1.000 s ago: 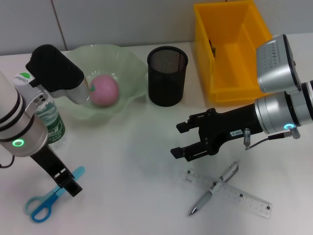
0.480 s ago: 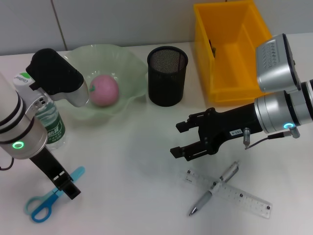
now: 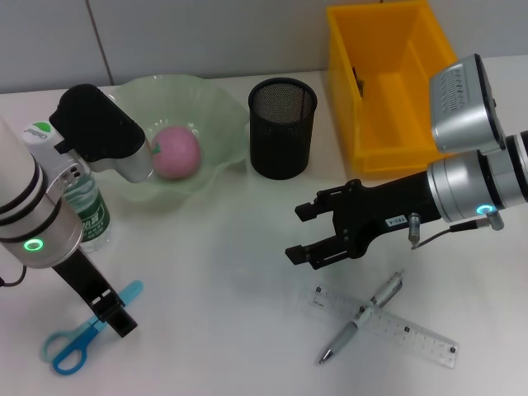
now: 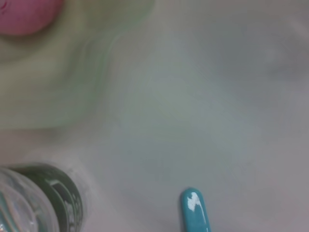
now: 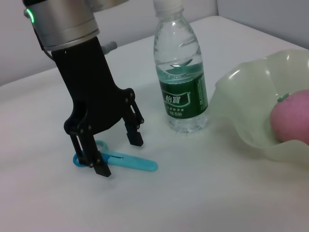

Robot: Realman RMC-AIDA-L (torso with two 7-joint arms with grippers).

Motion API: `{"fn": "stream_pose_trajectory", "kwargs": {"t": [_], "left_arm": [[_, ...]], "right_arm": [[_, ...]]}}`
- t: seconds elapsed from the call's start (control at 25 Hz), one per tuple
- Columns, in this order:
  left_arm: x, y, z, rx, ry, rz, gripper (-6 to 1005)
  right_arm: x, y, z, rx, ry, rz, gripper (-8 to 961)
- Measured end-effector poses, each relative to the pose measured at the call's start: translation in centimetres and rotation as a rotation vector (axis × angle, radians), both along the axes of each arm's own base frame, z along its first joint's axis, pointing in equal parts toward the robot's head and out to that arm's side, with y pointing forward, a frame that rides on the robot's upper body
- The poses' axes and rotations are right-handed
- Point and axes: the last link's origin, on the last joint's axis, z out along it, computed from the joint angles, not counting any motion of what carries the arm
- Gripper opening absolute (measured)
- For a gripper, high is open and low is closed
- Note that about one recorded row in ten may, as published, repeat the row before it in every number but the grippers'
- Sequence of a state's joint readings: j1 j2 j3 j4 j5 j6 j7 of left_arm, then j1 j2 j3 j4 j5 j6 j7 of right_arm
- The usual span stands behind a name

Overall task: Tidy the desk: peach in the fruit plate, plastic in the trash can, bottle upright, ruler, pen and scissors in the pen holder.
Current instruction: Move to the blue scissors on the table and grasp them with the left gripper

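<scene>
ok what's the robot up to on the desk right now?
Mid desk tidy. The left pincer is open and down at the table, straddling the blue scissors, not closed on them. The right pincer hangs open above the table near the pen and ruler, holding nothing. The peach sits in the fruit plate, the bottle stands upright, and the pen holder looks empty.

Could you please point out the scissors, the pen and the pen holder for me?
scissors (image 3: 66,351), head view, blue handle loop.
pen (image 3: 360,318), head view, mid-barrel.
pen holder (image 3: 282,136), head view, mesh wall.
</scene>
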State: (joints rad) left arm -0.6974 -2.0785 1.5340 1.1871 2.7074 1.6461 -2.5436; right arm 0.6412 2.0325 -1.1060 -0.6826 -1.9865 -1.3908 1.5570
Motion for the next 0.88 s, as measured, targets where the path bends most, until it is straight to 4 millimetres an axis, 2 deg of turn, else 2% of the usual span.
{"fn": "stream_pose_trajectory", "kwargs": {"t": [0.88], "left_arm": [[-0.54,0.14,-0.45,-0.012,0.004,0.005,616]], "right_arm": [[0.08,-0.05,0.00,0.001,0.001,-0.003,775]]}}
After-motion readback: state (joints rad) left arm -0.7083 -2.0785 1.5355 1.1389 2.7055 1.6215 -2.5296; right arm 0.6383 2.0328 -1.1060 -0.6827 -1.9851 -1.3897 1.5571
